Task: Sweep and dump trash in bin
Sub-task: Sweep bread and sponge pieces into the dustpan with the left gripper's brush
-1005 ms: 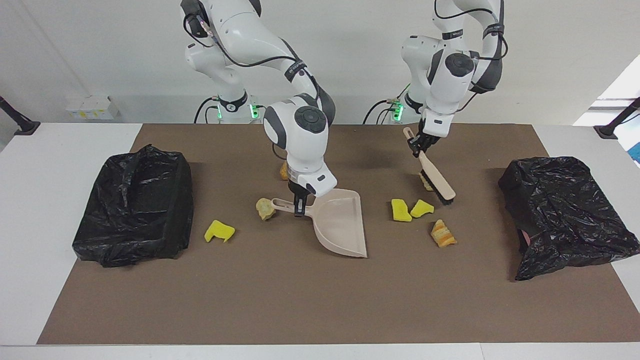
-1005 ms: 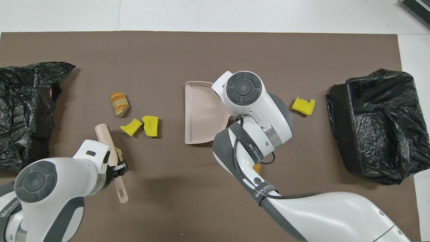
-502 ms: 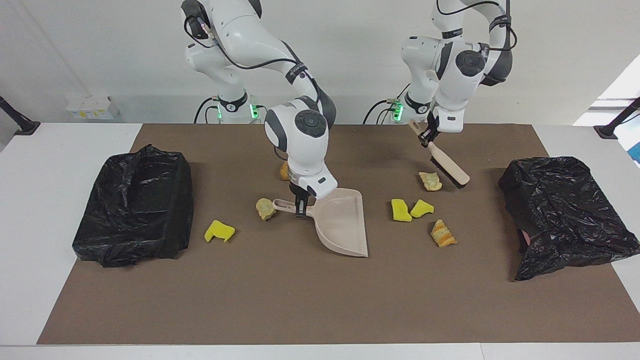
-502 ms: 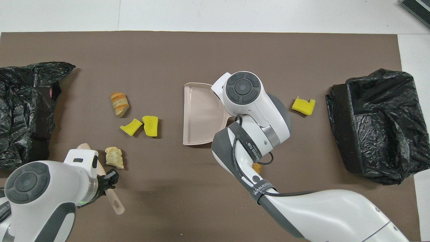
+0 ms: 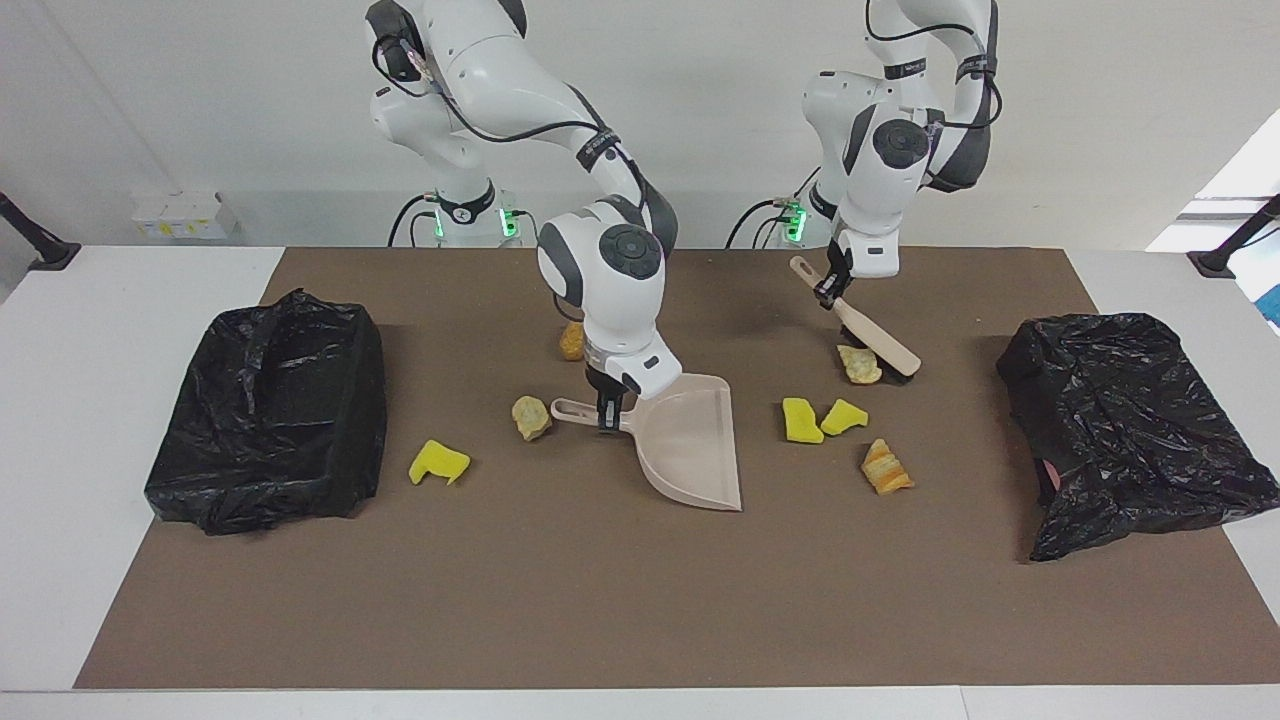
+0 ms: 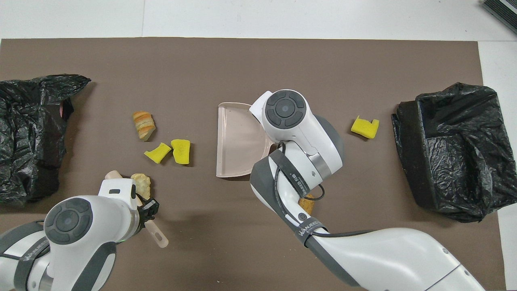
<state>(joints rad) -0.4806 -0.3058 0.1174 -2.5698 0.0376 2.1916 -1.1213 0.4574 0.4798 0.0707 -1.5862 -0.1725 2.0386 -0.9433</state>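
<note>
Dustpan (image 5: 690,445) sits at the centre of the facing view on the brown mat (image 5: 640,600), its handle clamped in the right claw (image 5: 607,413). At upper right of centre the left claw (image 5: 828,293) grips a brush (image 5: 870,335) by the handle, its head slanting down onto the mat beside a tan lump (image 5: 860,364). Just below lie two yellow chunks (image 5: 802,420) (image 5: 843,416) and an orange striped lump (image 5: 885,467). Left of the dustpan handle are a tan scrap (image 5: 530,417) and a yellow piece (image 5: 438,463); an orange-brown bit (image 5: 572,341) shows above, partly hidden by the right arm. A black-lined bin (image 5: 270,420) sits at the left edge of the mat, and a second one (image 5: 1130,430) at the right edge. The white worktop (image 5: 60,450) shows around the mat

Overhead, the dustpan (image 6: 236,141) lies at mid frame, with the right claw hidden beneath its own wrist. At lower left the left claw (image 6: 150,208) is clamped on the brush handle (image 6: 158,236), and the tan lump (image 6: 142,184) touches the brush head. The yellow pair (image 6: 180,146) (image 6: 156,152) and the striped lump (image 6: 143,124) lie above it, the lone yellow piece (image 6: 365,127) right of centre, beside the bin (image 6: 456,149) at the right edge
</note>
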